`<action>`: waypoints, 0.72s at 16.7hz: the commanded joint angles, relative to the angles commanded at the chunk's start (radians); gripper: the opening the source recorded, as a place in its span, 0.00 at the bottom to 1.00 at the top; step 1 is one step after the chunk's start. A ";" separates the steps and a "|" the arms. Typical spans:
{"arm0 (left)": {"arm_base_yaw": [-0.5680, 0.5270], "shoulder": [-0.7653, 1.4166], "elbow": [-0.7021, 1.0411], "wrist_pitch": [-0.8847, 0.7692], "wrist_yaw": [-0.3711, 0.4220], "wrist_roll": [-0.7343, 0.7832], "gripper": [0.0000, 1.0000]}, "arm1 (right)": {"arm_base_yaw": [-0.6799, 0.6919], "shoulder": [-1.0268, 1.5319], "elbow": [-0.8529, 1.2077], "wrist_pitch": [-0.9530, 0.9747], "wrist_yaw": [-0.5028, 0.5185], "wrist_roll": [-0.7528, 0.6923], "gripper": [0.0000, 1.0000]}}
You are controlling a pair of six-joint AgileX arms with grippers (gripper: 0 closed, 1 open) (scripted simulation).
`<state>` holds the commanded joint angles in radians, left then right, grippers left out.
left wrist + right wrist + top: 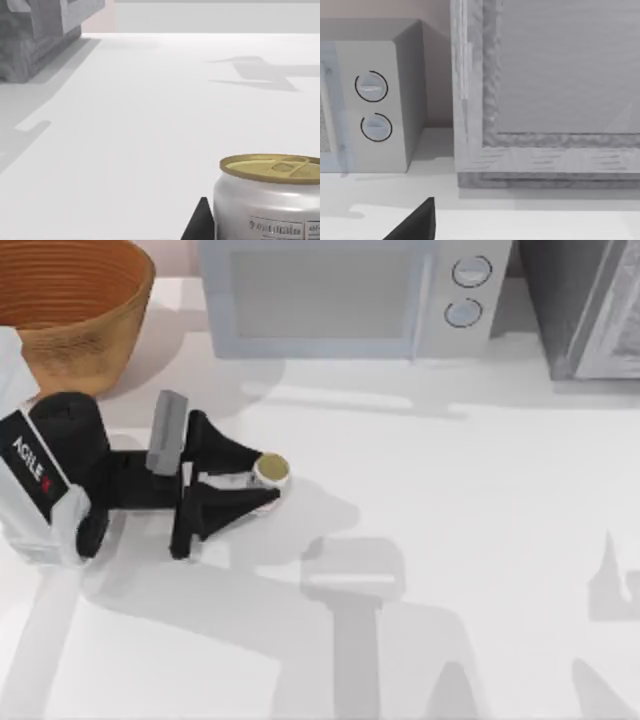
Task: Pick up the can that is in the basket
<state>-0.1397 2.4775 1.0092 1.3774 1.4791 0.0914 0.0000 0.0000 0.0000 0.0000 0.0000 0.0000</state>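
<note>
The can (270,471) is not in the basket (70,315). It stands upright on the white desk (450,540), well apart from the basket. The basket sits just behind the left arm, near the desk's back left corner, and what shows of its inside looks bare.

The left gripper (262,483) lies low over the desk and reaches toward the right. The can stands right at the tips of the jaws, between the two black fingers. The jaws look narrow around it, close to its sides, but I cannot tell if they squeeze it yet. The can's long axis points straight up, so the jaws come at it from the side. The left arm is much the nearer one.

In the left wrist view the can (267,200) is very close. It has a silver body, a gold top with a pull tab, and small print low on its side.

The right gripper (415,222) waits far off, facing mainly the large grey box to the right of the microwave (375,100); I cannot tell how its jaws stand.
</note>
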 joint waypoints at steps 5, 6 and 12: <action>0.000 0.000 0.000 0.000 0.000 0.000 0.60 | 0.000 0.000 0.000 0.000 0.000 0.000 1.00; 0.000 0.000 0.000 0.000 0.000 0.000 0.68 | 0.000 0.000 0.000 0.000 0.000 0.000 1.00; 0.000 0.000 0.000 0.000 0.000 0.000 1.00 | 0.000 0.000 0.000 0.000 0.000 0.000 1.00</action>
<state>-0.1397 2.4775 1.0092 1.3774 1.4791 0.0914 0.0000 0.0000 0.0000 0.0000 0.0000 0.0000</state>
